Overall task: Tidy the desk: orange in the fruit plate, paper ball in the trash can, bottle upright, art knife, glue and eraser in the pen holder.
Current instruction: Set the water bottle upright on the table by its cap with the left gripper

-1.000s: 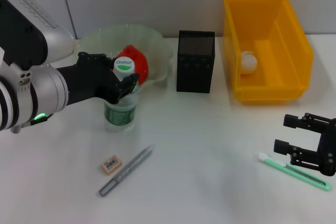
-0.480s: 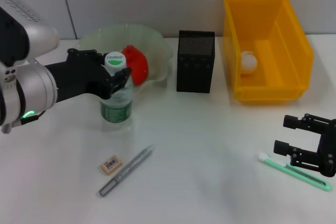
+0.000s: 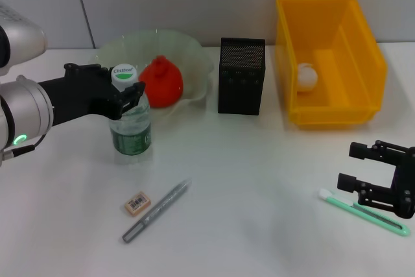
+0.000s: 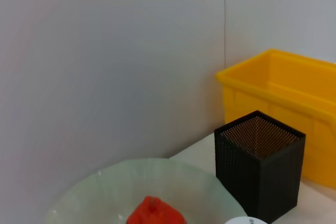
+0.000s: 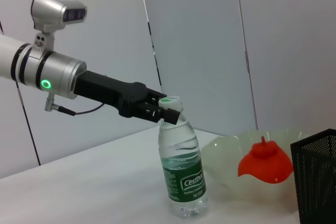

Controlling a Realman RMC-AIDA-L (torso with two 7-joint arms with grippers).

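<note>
**Bottle upright at the left gripper; knife, glue and eraser lie on the tabletop**

Head view shows the left gripper (image 3: 123, 89) at the neck of the water bottle (image 3: 130, 124), just under its white and green cap. The bottle stands upright on the white tabletop (image 3: 259, 180), directly in front of the pale green fruit plate (image 3: 194, 60). The jaws sit on either side of the neck; I cannot tell whether they press on it or stand just clear. The right wrist view shows the same bottle (image 5: 183, 174) standing straight, label facing out, with the black fingers at the cap.

An orange-red fruit (image 3: 159, 81) with a pointed top lies in the fruit plate. Beside the plate stands the black mesh pen holder (image 3: 241, 76), and beyond that the yellow bin (image 3: 363, 63) serving as trash can, with the white paper ball (image 3: 307, 76) inside it.

On the near part of the tabletop, a small tan eraser (image 3: 137, 203) lies just beside a grey stick of glue (image 3: 156, 211), which lies at a slant. They are close but apart.

The right gripper (image 3: 379, 176) is raised at the right near edge, its jaws released, directly over the green art knife (image 3: 363, 211), which lies flat on the tabletop. Nothing is held between its fingers.

The left wrist view shows only the plate rim, the fruit's top, the bottle's cap, the pen holder and the bin against the wall.
</note>
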